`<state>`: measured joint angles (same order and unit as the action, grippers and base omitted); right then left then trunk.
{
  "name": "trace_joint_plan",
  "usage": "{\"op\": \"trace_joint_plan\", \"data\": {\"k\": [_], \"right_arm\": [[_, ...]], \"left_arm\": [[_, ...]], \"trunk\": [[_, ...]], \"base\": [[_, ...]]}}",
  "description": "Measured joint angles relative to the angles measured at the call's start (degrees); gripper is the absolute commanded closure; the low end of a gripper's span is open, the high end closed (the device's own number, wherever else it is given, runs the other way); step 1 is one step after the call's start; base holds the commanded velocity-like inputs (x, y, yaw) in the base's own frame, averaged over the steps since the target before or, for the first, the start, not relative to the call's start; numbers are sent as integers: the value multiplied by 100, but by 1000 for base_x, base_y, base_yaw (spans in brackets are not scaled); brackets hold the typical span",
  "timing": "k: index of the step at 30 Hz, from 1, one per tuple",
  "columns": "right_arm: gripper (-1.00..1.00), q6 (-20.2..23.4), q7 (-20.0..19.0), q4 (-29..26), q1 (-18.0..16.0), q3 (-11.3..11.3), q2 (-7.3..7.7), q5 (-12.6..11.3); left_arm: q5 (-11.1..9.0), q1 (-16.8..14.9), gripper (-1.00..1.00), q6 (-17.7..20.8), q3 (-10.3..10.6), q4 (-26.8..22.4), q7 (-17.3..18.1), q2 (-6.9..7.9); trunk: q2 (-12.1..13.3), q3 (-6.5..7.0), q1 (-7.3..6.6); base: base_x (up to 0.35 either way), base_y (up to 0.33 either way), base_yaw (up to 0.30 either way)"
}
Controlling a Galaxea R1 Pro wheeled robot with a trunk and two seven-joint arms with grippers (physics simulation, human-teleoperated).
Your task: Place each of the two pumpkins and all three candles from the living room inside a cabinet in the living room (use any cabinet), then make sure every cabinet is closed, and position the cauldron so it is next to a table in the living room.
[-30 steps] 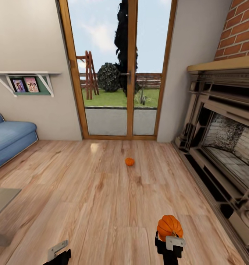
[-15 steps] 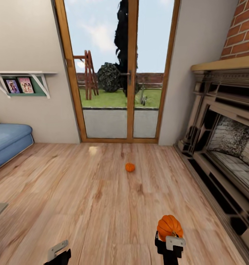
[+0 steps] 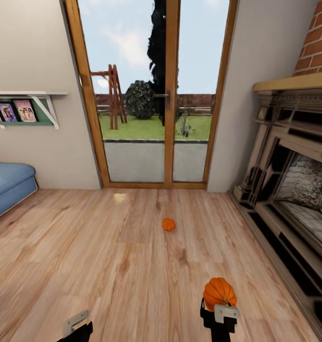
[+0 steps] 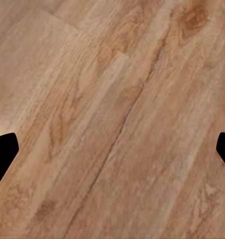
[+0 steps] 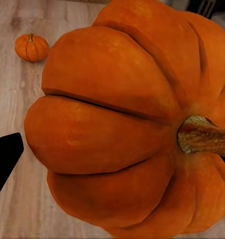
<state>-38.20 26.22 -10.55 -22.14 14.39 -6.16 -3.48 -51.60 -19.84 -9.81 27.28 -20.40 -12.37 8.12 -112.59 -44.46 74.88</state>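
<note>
Sideways, held pumpkin lies in right claw.

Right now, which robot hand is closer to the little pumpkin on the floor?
The right gripper, though it already holds another pumpkin. The floor pumpkin lies ahead of it, slightly left. The left gripper sits farther off, empty.

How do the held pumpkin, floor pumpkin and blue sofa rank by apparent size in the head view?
1. Blue sofa, though cut off by the frame.
2. Held pumpkin in the right gripper.
3. Floor pumpkin; it is farther away, so the pumpkins' true sizes stay unsure.
</note>
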Motion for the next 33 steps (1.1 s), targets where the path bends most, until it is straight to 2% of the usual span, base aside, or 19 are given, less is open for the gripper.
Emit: {"op": "trace_joint_plan", "data": {"k": [33], "right_arm": [[100, -1, -2, 0, 0, 2, 0, 6]], "left_arm": [[0, 0, -100, 0, -5, 0, 0, -43]], "trunk": [[0, 0, 0]], "base": [[331, 0, 0]]}}
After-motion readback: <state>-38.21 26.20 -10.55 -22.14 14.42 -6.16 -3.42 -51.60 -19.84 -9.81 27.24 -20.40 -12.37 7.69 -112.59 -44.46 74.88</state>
